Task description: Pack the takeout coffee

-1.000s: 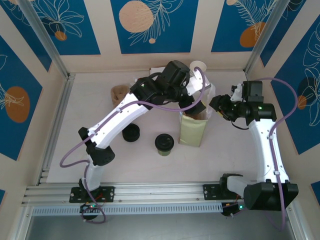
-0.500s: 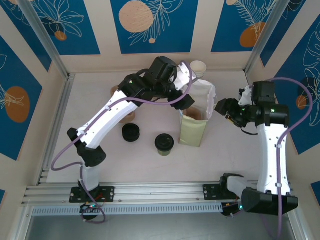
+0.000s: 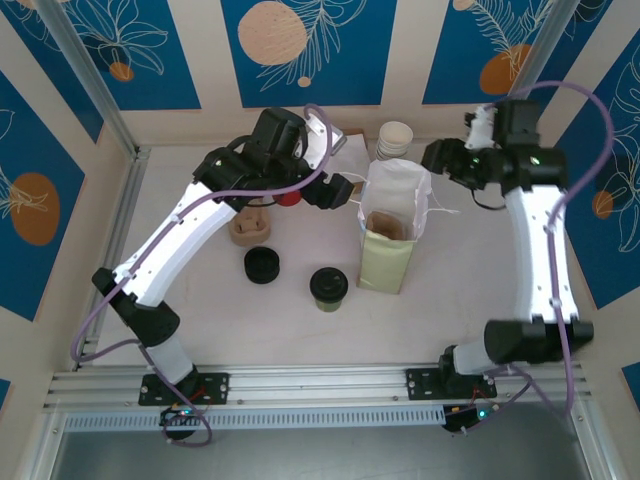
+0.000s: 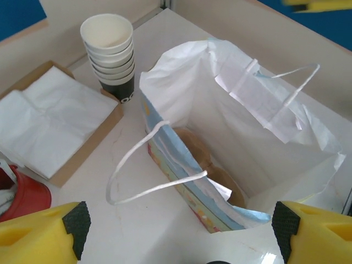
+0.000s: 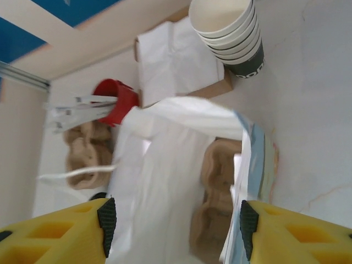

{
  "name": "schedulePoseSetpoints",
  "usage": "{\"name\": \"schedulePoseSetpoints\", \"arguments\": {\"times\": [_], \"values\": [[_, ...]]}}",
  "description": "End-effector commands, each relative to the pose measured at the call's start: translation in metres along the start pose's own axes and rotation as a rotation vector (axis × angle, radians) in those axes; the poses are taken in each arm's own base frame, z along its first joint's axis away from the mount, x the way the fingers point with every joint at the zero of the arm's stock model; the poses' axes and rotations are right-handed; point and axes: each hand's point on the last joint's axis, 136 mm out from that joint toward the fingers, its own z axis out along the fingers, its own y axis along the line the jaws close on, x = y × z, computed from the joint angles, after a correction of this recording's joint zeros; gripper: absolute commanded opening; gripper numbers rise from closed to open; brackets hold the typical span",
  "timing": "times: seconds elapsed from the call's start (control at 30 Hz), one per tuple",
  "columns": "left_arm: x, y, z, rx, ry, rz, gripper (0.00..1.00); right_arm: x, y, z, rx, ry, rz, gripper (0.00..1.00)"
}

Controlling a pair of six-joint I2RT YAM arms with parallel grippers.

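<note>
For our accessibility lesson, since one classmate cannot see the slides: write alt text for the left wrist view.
An open white paper bag with string handles stands upright, a brown cup tray inside it. At upper left are a stack of paper cups and a box of napkins; the left gripper hangs open.

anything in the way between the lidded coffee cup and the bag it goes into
Nothing visible. The small pale paper cup with a black lid stands beside the open white paper bag, bare table between them. A brown cardboard carrier sits in the bag's bottom.
</note>
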Motion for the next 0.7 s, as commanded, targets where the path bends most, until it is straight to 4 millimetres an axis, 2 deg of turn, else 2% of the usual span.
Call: {"name": "schedulePoseSetpoints", "arguments": {"times": [0.0, 0.17, 0.43, 0.67], "values": [[-0.004, -0.003, -0.006, 0.054, -0.046, -0.081, 0.87, -0.01, -0.009, 0.032, 0.066, 0.041, -0.113, 0.64], [0.009, 0.004, -0.003, 0.035, -0.003, -0.091, 0.87, -0.008, -0.037, 0.061, 0.192, 0.129, -0.091, 0.65], [0.022, 0.011, 0.001, 0.024, 0.032, -0.106, 0.87, 0.007, -0.036, 0.082, 0.178, 0.177, -0.121, 0.66], [0.02, 0.012, -0.001, 0.027, 0.02, -0.111, 0.87, 0.017, -0.045, 0.094, 0.191, 0.208, -0.135, 0.58]]}}
